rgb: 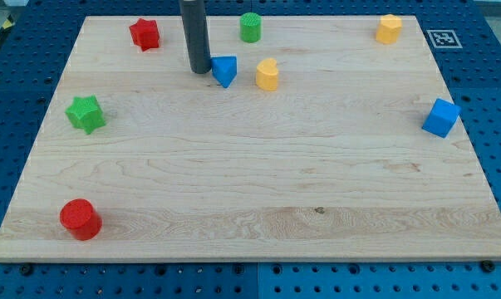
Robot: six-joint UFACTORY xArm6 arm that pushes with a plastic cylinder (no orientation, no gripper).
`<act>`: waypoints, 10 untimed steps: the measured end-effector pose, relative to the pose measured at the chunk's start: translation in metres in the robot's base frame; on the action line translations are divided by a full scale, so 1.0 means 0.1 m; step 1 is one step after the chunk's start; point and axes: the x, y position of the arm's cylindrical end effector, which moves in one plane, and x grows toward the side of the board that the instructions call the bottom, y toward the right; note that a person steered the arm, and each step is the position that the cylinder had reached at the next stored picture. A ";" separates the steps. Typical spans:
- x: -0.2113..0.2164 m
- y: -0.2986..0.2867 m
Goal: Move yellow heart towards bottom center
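So my tip [199, 71] is planted on the far part of the wooden board [258, 191], a bit left of centre. It's just a plain dark rod, nothing to open or close, and it's holding nothing. Just to its right sits the blue triangle block [224, 70], pretty much touching the rod, though I can't tell for sure. The yellow heart [267, 74] is right of that triangle, so the triangle sits between the tip and the heart.

Further out: green cylinder [250, 27] beyond the heart, red star [144, 34] far left, green star [85, 113] at the left edge, red cylinder [80, 219] near left, blue cube [441, 117] on the right, yellow block [389, 28] far right. All look like smooth plastic on pale grainy wood.
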 end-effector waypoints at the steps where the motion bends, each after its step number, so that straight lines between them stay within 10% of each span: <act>1: -0.10 0.31; 5: 0.13 1.33; 10: 0.22 0.95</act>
